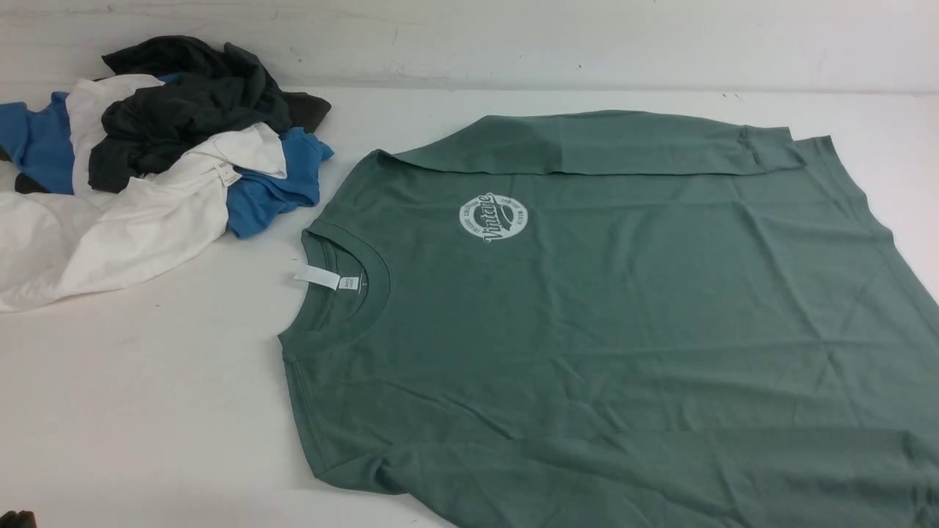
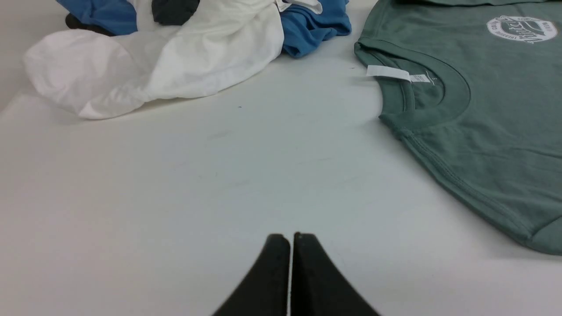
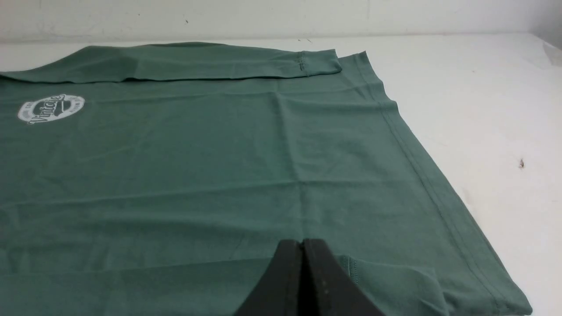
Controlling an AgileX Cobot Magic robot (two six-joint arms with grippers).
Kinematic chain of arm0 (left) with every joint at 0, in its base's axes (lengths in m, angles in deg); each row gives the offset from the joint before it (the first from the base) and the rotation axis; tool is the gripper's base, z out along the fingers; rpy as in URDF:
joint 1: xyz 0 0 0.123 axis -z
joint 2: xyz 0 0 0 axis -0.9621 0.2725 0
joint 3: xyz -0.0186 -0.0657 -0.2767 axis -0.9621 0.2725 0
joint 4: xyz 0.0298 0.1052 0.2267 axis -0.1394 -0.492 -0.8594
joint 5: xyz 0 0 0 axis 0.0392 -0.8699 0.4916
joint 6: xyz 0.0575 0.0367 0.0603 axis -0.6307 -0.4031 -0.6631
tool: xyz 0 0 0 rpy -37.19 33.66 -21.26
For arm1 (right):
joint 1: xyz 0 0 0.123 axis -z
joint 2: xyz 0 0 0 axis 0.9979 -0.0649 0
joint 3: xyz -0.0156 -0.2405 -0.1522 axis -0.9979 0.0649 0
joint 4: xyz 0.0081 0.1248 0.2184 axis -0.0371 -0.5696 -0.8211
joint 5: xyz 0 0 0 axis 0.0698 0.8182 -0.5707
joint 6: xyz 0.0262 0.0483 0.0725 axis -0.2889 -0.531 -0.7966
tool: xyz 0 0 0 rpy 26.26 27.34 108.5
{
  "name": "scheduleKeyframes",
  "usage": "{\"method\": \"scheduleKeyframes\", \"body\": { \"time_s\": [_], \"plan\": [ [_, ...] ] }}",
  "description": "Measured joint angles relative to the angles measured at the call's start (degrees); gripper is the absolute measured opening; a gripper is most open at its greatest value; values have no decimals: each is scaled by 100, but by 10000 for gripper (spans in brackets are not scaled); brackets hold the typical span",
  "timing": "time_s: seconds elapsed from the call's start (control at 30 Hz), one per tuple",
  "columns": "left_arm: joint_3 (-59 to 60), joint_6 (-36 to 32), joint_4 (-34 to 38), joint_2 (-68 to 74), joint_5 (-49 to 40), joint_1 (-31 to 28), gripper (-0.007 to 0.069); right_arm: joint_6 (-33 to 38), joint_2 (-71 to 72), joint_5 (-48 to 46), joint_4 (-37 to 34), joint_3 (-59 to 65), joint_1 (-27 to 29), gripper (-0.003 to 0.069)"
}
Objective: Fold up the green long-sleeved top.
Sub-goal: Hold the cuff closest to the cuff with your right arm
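Observation:
The green long-sleeved top (image 1: 623, 308) lies flat on the white table, neck to the left, hem to the right. Its round white logo (image 1: 493, 217) and white neck label (image 1: 318, 277) face up. Both sleeves are folded in along the body: the far one (image 1: 609, 143) and the near one (image 3: 131, 281). My left gripper (image 2: 290, 239) is shut with nothing in it, over bare table short of the collar (image 2: 421, 87). My right gripper (image 3: 302, 244) is shut and empty, just above the near sleeve's cuff (image 3: 351, 270). Only the tip of my left gripper shows in the front view.
A heap of other garments lies at the far left: dark grey (image 1: 183, 110), blue (image 1: 271, 187) and white (image 1: 110, 227). The wall (image 1: 469, 37) runs along the table's back edge. Bare table (image 1: 147, 389) lies left of the top.

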Motion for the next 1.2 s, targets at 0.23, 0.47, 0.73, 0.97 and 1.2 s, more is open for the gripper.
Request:
{"method": "scheduleKeyframes", "body": {
  "time_s": [0.23, 0.47, 0.73, 0.97, 1.2],
  "plan": [
    [0, 0, 0, 0, 0, 0, -1, 0, 0, 0, -5, 0, 0, -15],
    [0, 0, 0, 0, 0, 0, -1, 0, 0, 0, 0, 0, 0, -15],
    [0, 0, 0, 0, 0, 0, -1, -11, 0, 48, 128, 0, 0, -15],
    [0, 0, 0, 0, 0, 0, -1, -1518, 0, 724, -2217, 24, 0, -15],
    [0, 0, 0, 0, 0, 0, -1, -2174, 0, 885, -4013, 24, 0, -15]
  ]
}}
